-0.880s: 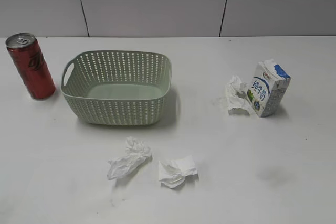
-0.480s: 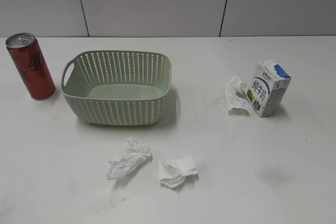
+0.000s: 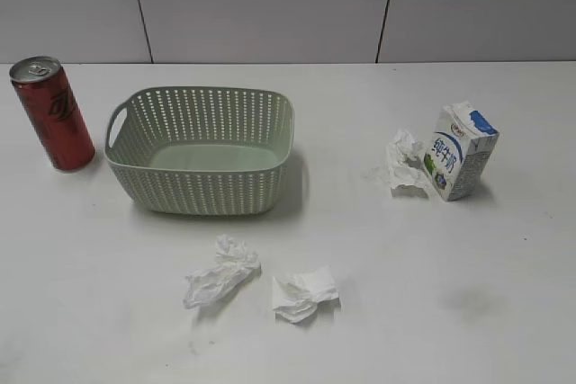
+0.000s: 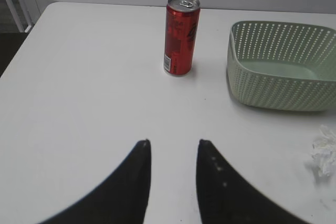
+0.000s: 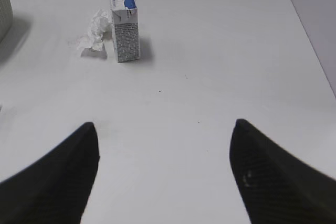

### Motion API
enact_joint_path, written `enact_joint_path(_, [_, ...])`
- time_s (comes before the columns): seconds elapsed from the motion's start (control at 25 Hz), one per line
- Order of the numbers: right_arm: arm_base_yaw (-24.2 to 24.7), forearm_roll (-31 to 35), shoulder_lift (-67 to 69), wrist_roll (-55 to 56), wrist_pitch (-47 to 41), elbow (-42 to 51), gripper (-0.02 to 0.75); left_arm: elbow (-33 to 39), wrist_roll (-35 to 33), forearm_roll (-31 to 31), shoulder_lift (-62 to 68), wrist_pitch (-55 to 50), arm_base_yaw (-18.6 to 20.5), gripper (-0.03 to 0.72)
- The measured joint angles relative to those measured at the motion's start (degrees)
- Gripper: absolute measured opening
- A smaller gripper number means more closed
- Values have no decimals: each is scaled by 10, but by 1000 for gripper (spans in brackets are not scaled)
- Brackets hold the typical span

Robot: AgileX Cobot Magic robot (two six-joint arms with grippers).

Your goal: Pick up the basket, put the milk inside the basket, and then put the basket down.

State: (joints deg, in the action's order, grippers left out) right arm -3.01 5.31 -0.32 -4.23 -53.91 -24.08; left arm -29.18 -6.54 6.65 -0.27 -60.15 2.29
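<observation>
The pale green basket stands empty on the white table, left of centre; it also shows at the right of the left wrist view. The milk carton stands upright at the right, also in the right wrist view. My left gripper is open with a narrow gap and empty, hovering over bare table well short of the basket. My right gripper is wide open and empty, well short of the milk. Neither gripper shows in the exterior view.
A red soda can stands left of the basket, also in the left wrist view. A crumpled tissue lies against the milk's left side. Two more tissues lie in front of the basket.
</observation>
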Motion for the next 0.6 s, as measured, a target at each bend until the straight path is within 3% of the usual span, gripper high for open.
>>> enact_joint_path(0.2, [0, 0, 0, 0, 0, 0, 591, 0, 0, -7, 0, 0, 0, 256])
enact_joint_path(0.28, [0, 0, 0, 0, 0, 0, 591, 0, 0, -11, 0, 0, 0, 353])
enact_joint_path(0.4, [0, 0, 0, 0, 0, 0, 591, 0, 0, -12, 0, 0, 0, 578])
enact_joint_path(0.6, [0, 0, 0, 0, 0, 0, 591, -12, 0, -12, 19, 43, 0, 638])
